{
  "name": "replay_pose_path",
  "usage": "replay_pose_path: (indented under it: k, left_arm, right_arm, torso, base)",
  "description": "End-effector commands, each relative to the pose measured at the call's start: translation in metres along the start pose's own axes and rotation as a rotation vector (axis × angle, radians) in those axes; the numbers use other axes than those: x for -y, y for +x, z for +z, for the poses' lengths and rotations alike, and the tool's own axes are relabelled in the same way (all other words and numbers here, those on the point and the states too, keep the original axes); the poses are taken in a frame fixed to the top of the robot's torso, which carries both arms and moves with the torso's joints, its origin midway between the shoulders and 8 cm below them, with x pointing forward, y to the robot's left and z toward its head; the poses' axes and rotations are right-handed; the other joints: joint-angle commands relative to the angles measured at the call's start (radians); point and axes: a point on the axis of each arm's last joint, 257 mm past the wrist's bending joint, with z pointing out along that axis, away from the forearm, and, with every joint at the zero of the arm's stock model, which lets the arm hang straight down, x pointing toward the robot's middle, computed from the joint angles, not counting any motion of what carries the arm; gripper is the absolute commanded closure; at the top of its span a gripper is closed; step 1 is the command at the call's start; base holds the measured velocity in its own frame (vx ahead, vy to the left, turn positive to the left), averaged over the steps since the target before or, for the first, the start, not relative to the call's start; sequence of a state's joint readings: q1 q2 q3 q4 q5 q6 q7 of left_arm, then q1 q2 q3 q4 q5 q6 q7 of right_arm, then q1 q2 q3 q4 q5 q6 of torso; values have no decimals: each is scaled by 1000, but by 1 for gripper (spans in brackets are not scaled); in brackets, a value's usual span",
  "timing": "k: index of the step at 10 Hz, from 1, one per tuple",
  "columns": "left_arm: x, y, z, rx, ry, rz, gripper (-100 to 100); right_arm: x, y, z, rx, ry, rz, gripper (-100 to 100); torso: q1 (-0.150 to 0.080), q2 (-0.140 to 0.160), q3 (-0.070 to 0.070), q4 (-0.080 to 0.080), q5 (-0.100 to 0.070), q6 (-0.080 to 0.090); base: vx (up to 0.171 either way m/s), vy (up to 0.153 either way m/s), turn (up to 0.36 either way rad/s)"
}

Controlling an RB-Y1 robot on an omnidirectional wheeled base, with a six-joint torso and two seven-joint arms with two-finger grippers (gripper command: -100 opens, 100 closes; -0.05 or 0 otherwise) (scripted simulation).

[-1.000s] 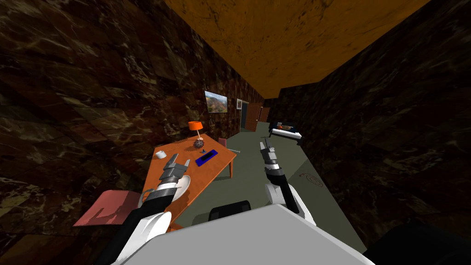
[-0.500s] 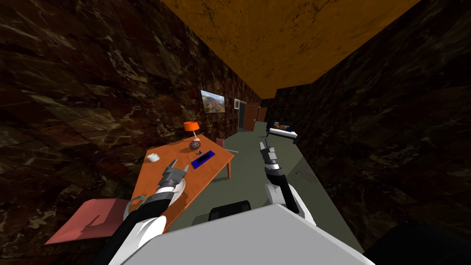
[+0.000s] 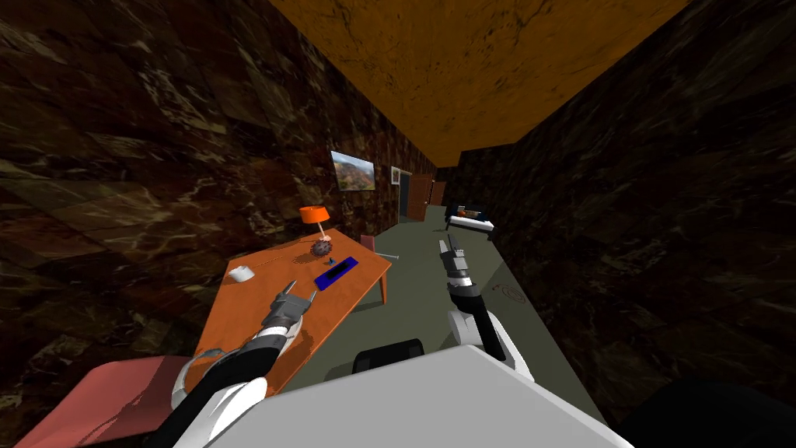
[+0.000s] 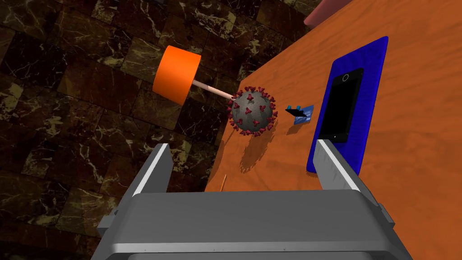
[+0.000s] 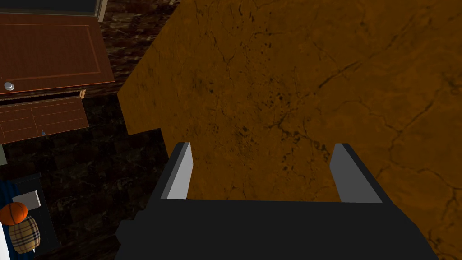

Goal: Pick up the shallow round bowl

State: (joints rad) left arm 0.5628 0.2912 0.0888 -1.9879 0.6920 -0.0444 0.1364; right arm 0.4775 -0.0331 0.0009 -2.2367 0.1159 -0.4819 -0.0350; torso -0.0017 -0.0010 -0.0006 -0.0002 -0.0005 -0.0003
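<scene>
My left gripper (image 3: 299, 294) hangs open over the near half of the orange table (image 3: 350, 292) with nothing between its fingers. My left forearm covers the tabletop behind it, and I cannot make out the bowl there. Seen from the left wrist, the gripper (image 4: 240, 144) faces across the table (image 4: 406, 180) toward a spiky grey ball (image 4: 251, 111) and a black phone on a blue slab (image 4: 349, 104). My right gripper (image 3: 448, 247) is raised over the floor right of the table, open (image 5: 261, 145) and empty.
An orange-shaded lamp (image 3: 313, 214) rises behind the spiky ball (image 3: 321, 248) at the table's far side. A small white cup (image 3: 241, 273) stands at the far left corner, a blue card (image 4: 301, 113) beside the phone slab (image 3: 336, 272). A pink chair (image 3: 101, 397) and a thin grey hoop (image 3: 186, 373) sit near my left arm.
My head view has swung, so the table and chair slid down and left. My left gripper now sits nearer the phone slab, and the pale bowl seen under it earlier is covered.
</scene>
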Motion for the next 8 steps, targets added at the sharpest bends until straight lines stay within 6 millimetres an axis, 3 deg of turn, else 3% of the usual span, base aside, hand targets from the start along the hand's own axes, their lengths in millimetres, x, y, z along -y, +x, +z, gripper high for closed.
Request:
replay_pose_path:
  k: [1, 4, 5, 8]
  left_arm:
    - [-14, -19, -5, 34, -52, -42, -100]
    - [-50, -66, -24, 123, -181, -124, -100]
    - [-50, -66, -24, 123, -183, -126, -100]
    - [-84, -112, -53, 220, -312, -186, -100]
  right_arm:
    - [0, 0, 0, 0, 0, 0, 0]
    - [0, 0, 0, 0, 0, 0, 0]
    - [0, 0, 0, 0, 0, 0, 0]
    - [0, 0, 0, 0, 0, 0, 0]
  torso:
    - [0, 0, 0, 0, 0, 0]
    - [1, 0, 0, 0, 0, 0]
    - [1, 0, 0, 0, 0, 0]
    - [3, 0, 0, 0, 1, 0]
  base:
    - [19, -21, -79]
    - [31, -12, -146]
    - [15, 4, -38]
    - [19, 15, -129]
